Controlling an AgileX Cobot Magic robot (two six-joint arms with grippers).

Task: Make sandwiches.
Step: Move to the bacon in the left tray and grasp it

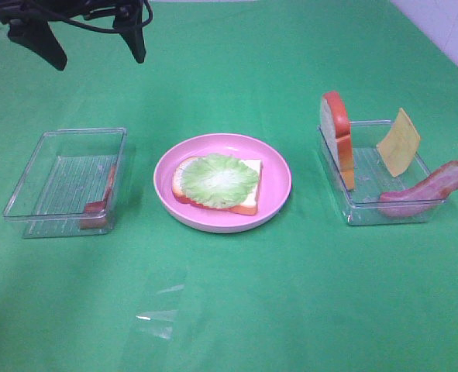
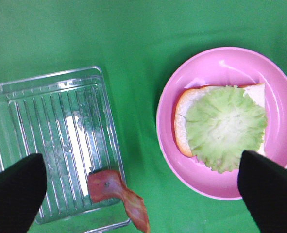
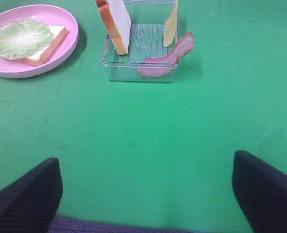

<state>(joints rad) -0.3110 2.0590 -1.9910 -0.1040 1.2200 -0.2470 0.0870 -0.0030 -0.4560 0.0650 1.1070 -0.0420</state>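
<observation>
On the pink plate [image 1: 279, 186] lies a bread slice [image 1: 252, 198] with a lettuce leaf [image 1: 217, 180] on top; the left wrist view also shows the lettuce [image 2: 226, 126]. In the left tray [image 1: 27, 190] a bacon strip [image 1: 101, 198] leans on the right wall, its end hanging over the rim. The right tray [image 1: 383, 213] holds an upright bread slice [image 1: 337, 139], a cheese square [image 1: 399, 142] and a bacon strip [image 1: 426, 190]. My left gripper [image 1: 93, 46] hangs open high above the back left. My right gripper [image 3: 148, 194] is open over bare cloth, well short of the right tray [image 3: 138, 73].
Green cloth covers the whole table. A small shiny clear scrap [image 1: 159, 310] lies on the cloth in front of the plate. A pale wall [image 1: 445, 31] shows at the back right corner.
</observation>
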